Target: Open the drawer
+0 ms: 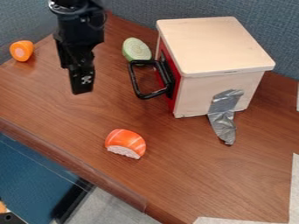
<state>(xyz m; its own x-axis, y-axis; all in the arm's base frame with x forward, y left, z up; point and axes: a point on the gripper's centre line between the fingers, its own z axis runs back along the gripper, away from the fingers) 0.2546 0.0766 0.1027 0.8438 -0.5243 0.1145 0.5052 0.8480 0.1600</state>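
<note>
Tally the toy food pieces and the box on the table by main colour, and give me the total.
Orange: 2 (the sushi piece and the small rounded piece)
Green: 1 (the pale round slice)
Light wood: 1 (the box with the black handle)
Total: 4

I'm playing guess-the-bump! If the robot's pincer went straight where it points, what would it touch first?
The pincer points down, so it would probably touch the wooden table top first, though how high it hangs is unclear.
</note>
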